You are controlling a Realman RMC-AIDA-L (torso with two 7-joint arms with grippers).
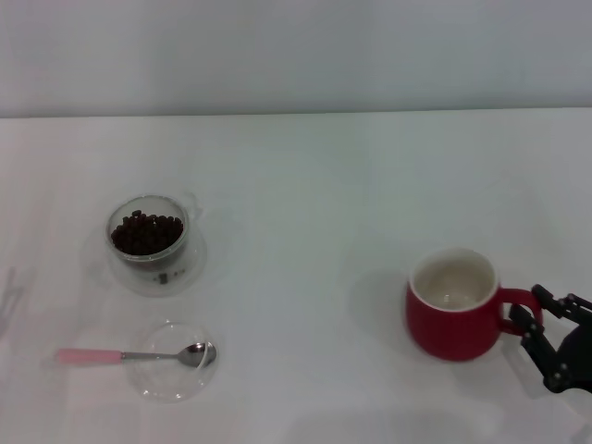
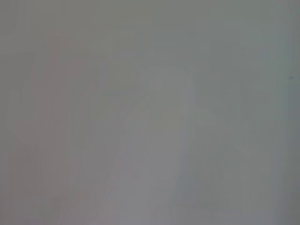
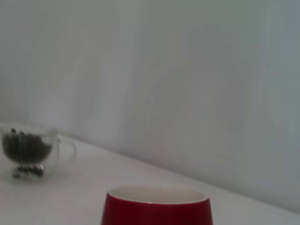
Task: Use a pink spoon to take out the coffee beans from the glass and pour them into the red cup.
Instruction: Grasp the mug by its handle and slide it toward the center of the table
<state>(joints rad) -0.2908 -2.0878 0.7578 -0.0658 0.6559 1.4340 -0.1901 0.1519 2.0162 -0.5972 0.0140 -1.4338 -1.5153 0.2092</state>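
Observation:
The glass (image 1: 148, 233) holds the coffee beans (image 1: 146, 234) and stands at the left of the white table; the right wrist view shows the glass (image 3: 29, 151) farther off. Nearer the front, the pink spoon (image 1: 139, 355) lies flat, its metal bowl resting on a flat clear dish (image 1: 176, 374) and its pink handle pointing left. The red cup (image 1: 453, 305) stands at the right, white inside, handle turned right; its rim fills the near part of the right wrist view as the red cup (image 3: 157, 206). My right gripper (image 1: 532, 307) is closing, fingertips on either side of the cup's handle. The left gripper is out of view.
A clear saucer (image 1: 190, 268) sits under the glass. The white table (image 1: 305, 203) runs back to a pale wall. The left wrist view shows only a blank grey blur.

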